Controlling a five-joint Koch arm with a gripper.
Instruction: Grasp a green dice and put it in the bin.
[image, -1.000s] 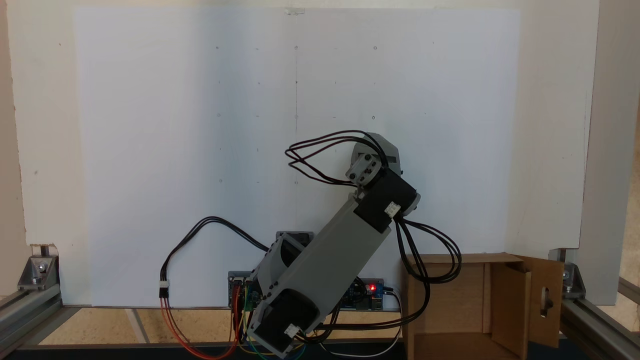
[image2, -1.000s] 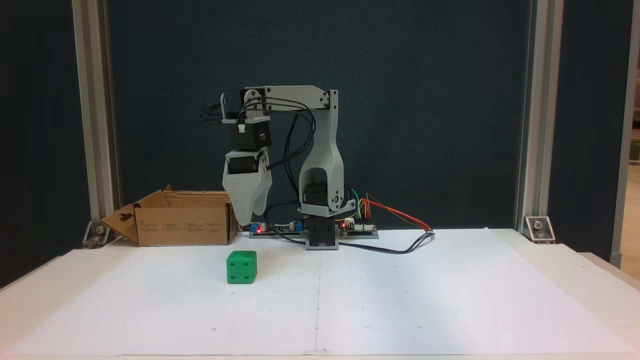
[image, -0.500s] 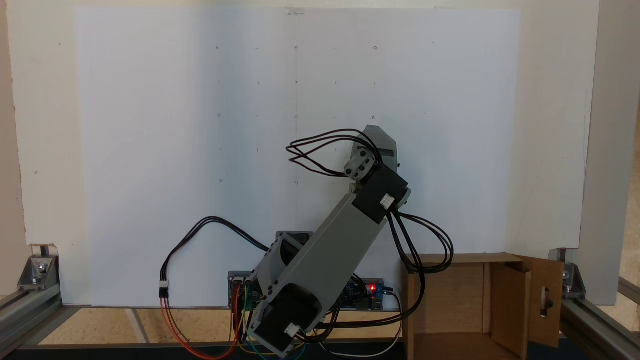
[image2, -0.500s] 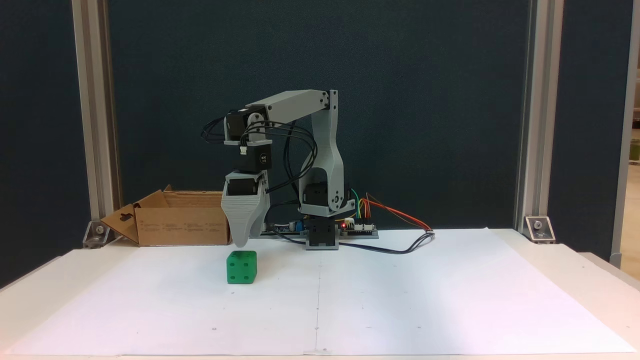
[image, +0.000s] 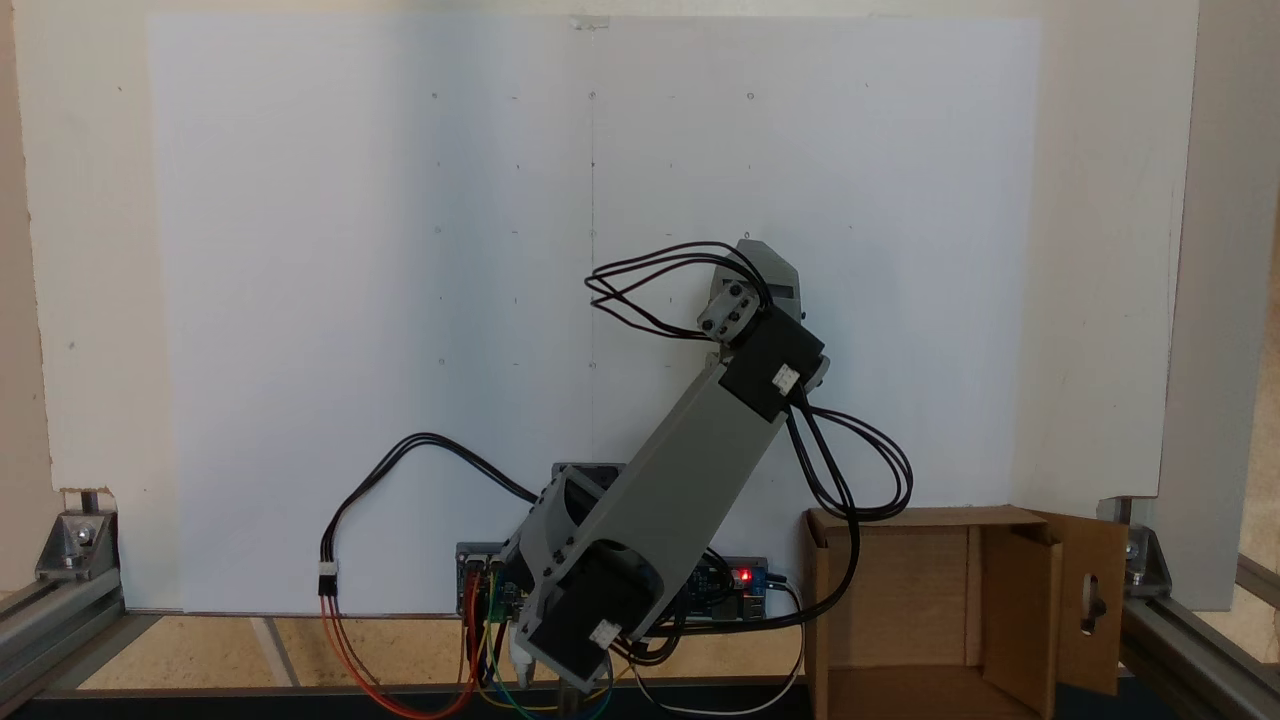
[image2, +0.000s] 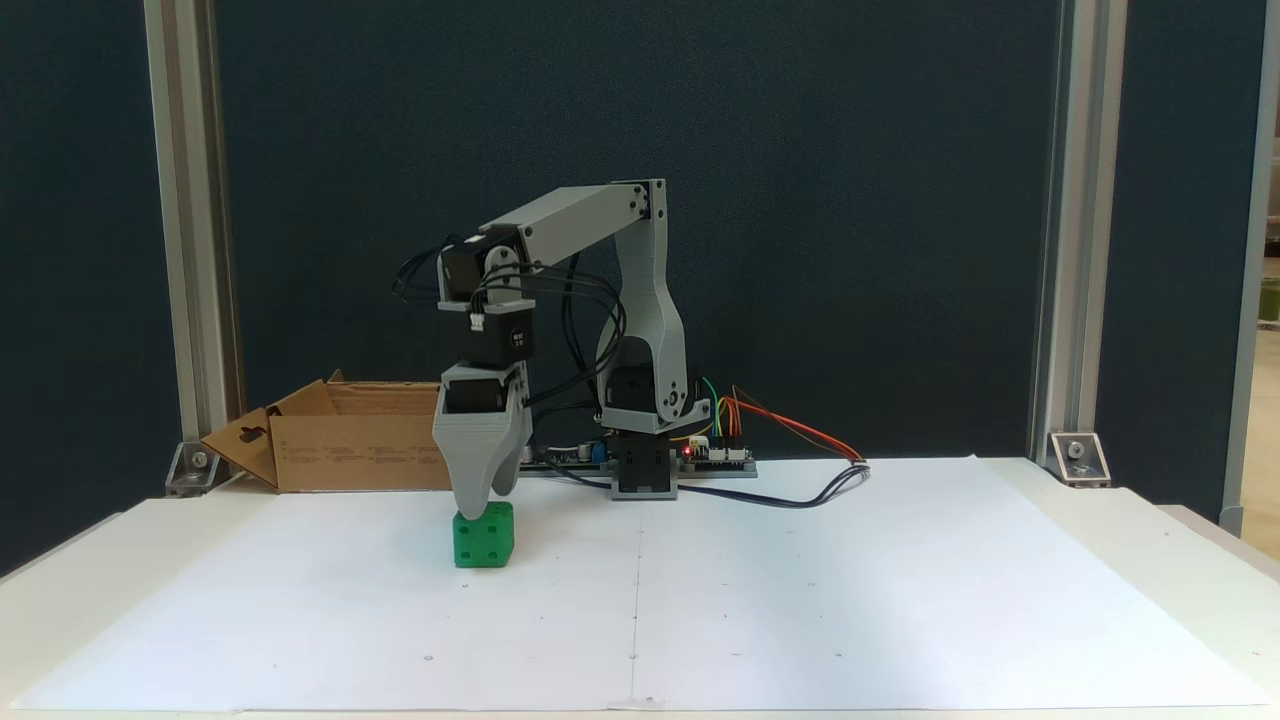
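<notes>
The green dice stands on the white paper, left of the arm's base in a fixed view. My gripper points straight down right over it. The front fingertip overlaps the dice's top left corner and the other tip ends just above its top. A narrow notch shows between the two tips, and nothing is held. From above, the wrist covers the dice. The bin, a brown cardboard box with open flaps, sits behind the dice to the left and at the lower right from above.
The arm's base and controller board with coloured wires sit at the back of the sheet. Black cables loop from the wrist over the bin's edge. Aluminium posts frame both sides. White paper covers the table.
The arm has reached forward and lowered. The gripper has dropped from above the dice to the top of the dice. The dice has not moved.
</notes>
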